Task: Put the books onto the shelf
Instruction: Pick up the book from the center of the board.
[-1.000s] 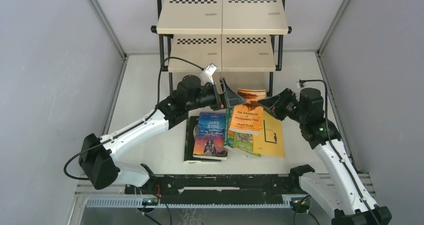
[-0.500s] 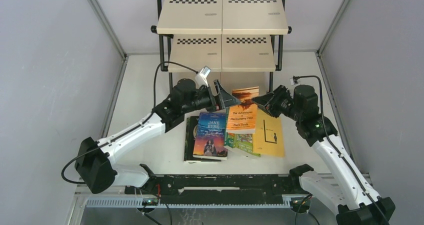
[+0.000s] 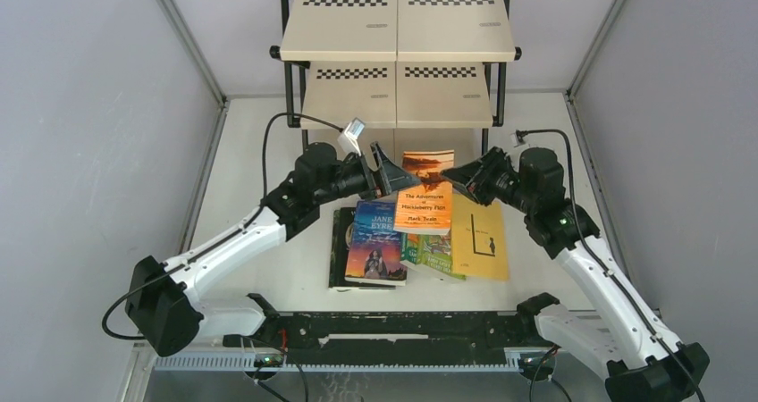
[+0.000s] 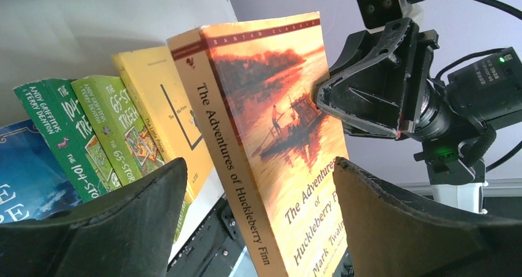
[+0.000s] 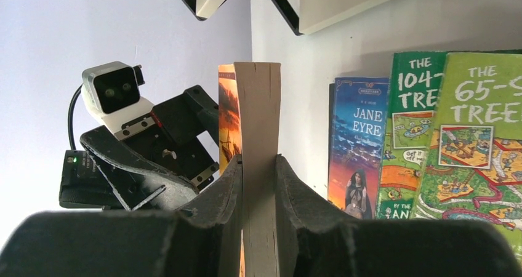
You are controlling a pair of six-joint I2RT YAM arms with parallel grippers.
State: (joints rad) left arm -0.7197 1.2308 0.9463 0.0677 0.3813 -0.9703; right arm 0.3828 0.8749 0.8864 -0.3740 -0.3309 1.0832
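Note:
The small orange book (image 3: 425, 196), "The Adventures of Huckleberry Finn", hangs tilted above the other books in front of the shelf (image 3: 398, 27). My right gripper (image 3: 454, 182) is shut on its page edge (image 5: 258, 104), with both fingers (image 5: 295, 191) pressed flat against it. My left gripper (image 3: 391, 180) stands open around the book's spine side (image 4: 246, 166), its fingers (image 4: 117, 221) well apart from the cover. On the table lie the blue Jane Eyre (image 3: 377, 241), two green cartoon books (image 3: 431, 255), the yellow book (image 3: 484, 241) and a black one (image 3: 338, 246).
The shelf's cream boards with checkerboard strips rise in tiers at the back, with black frame posts (image 3: 288, 107) at the sides. Grey walls close in on the left and right. A black rail (image 3: 393, 326) runs along the near table edge.
Both grippers and the orange book have shifted a little left and back toward the shelf. The right gripper stays shut on the book, and the left stays open.

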